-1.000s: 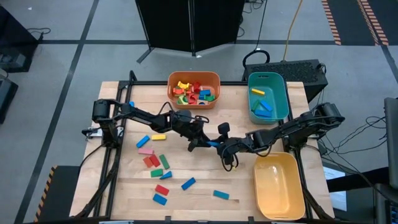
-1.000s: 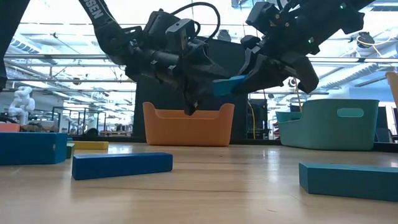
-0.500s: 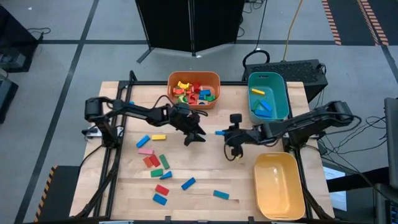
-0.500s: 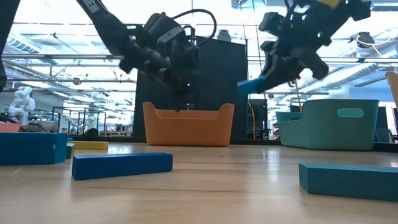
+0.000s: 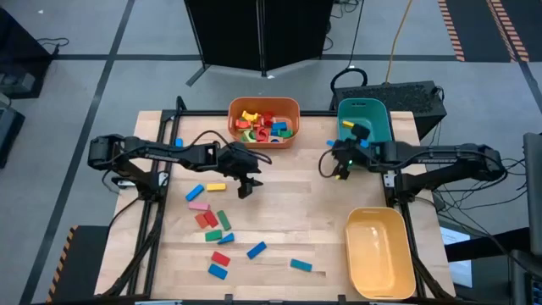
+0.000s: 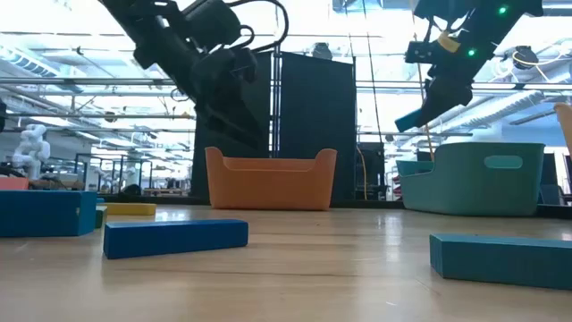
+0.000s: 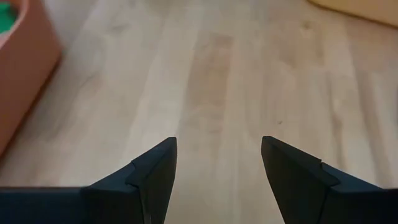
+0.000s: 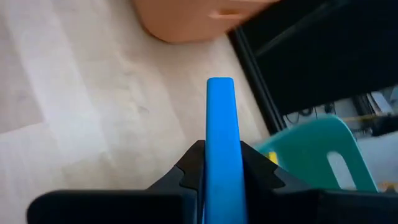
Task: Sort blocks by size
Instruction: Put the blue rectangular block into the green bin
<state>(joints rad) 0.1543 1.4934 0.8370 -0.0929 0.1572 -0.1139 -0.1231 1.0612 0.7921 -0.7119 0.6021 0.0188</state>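
We hold a blue block point(image 8: 220, 143) edge-on between the shut fingers of our right pincer point(image 5: 342, 161), raised above the tabletop point(image 5: 296, 237) just beside the left rim of the teal bin point(image 5: 385, 127), so this block looks close to its drop. The sorting seems partly done: the orange bin point(image 5: 292, 106) at the far edge already carries a heap of short pieces in red, yellow and green, and the teal bin holds a few blue and yellow ones, while the yellow bin point(image 5: 381, 284) at the near right shows nothing inside. About a dozen loose blocks point(image 5: 212, 220) are left, scattered over the left and near-centre part of the wood, in blue, yellow, pink, red and green, several of them touching or lying just beside each other in a small cluster. Our left pincer point(image 5: 246, 182) hangs over bare wood between the orange bin and that scatter, its fingers spread partway with nothing between them, so we judge it free to go down for the next piece. The middle of the surface between the two arms is open, which gives us room to swing without crossing. The tight places are the teal bin's wall, which the carried block must clear from above, and the packed cluster, where neighbours could be nudged during a grasp.
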